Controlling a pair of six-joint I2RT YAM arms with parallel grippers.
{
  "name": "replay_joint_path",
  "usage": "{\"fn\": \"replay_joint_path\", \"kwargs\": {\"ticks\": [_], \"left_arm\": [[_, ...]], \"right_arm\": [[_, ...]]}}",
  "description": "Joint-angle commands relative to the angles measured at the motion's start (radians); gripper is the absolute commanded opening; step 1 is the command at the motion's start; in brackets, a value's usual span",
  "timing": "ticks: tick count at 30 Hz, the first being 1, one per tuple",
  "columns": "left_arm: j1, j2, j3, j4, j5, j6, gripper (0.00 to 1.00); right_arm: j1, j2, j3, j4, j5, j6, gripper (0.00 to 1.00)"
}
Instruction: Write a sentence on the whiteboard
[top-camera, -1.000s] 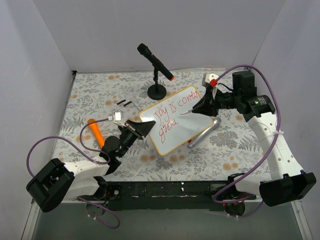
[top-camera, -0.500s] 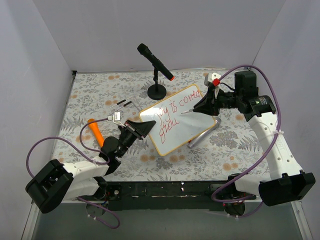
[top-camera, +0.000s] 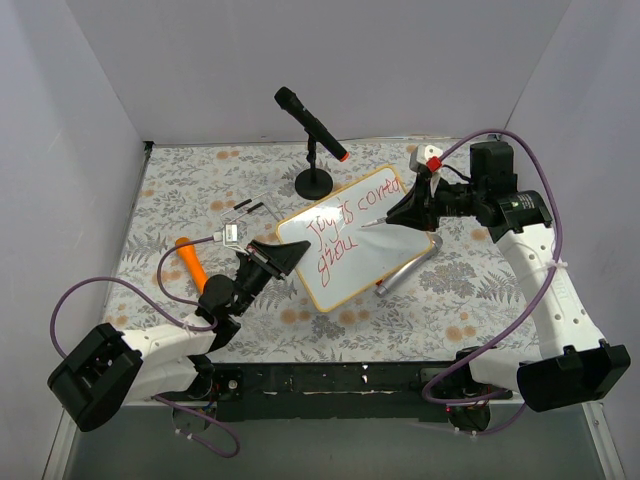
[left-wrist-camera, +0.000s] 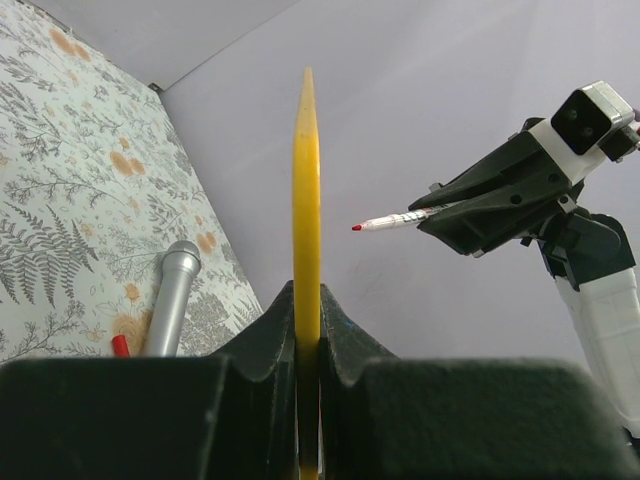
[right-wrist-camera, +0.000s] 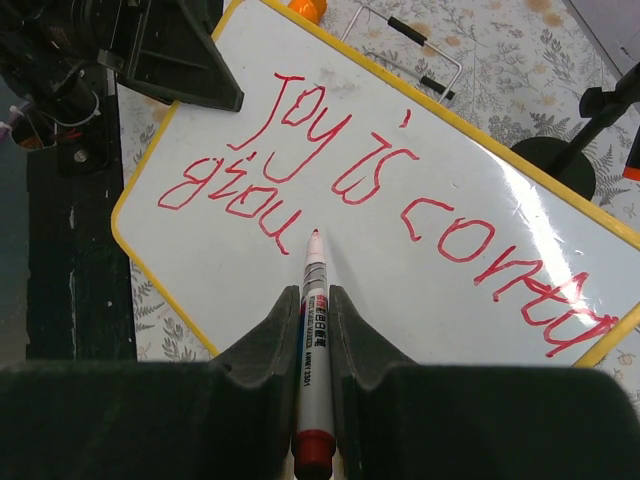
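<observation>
The whiteboard (top-camera: 375, 255), white with a thin yellow-wood frame, is held tilted up off the table. My left gripper (top-camera: 285, 255) is shut on its left edge. In the left wrist view the whiteboard (left-wrist-camera: 307, 200) shows edge-on between the fingers. The sentence (top-camera: 345, 222) is in red in two lines, "Joy is conta.." over "giou" (right-wrist-camera: 340, 160). My right gripper (right-wrist-camera: 314, 292) is shut on a red-tipped marker (right-wrist-camera: 314, 265). The marker tip (left-wrist-camera: 358, 227) hovers a little off the board face, just right of "giou".
A black microphone (top-camera: 312, 125) on a round-based stand is behind the board. A silver microphone (top-camera: 410, 262) lies under the board's right edge. An orange tool (top-camera: 190, 262) and a wire holder (top-camera: 245, 210) lie at the left. White walls enclose the flowered table.
The whiteboard has shifted slightly with my left gripper. My right gripper and the marker have barely moved. The writing looks the same.
</observation>
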Motion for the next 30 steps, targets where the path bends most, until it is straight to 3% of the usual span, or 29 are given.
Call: {"fn": "replay_joint_path", "kwargs": {"ticks": [1,15,30], "left_arm": [[0.002,-0.040,0.006,0.124,0.004,-0.036,0.00],[0.002,0.012,0.037,0.147,0.026,-0.040,0.00],[0.002,0.011,0.046,0.140,0.019,-0.034,0.00]], "right_arm": [[-0.002,0.007,0.004,0.051,-0.022,0.037,0.01],[0.042,0.035,0.020,0.074,0.107,0.061,0.01],[0.096,0.018,-0.034,0.050,0.139,0.024,0.01]]}}
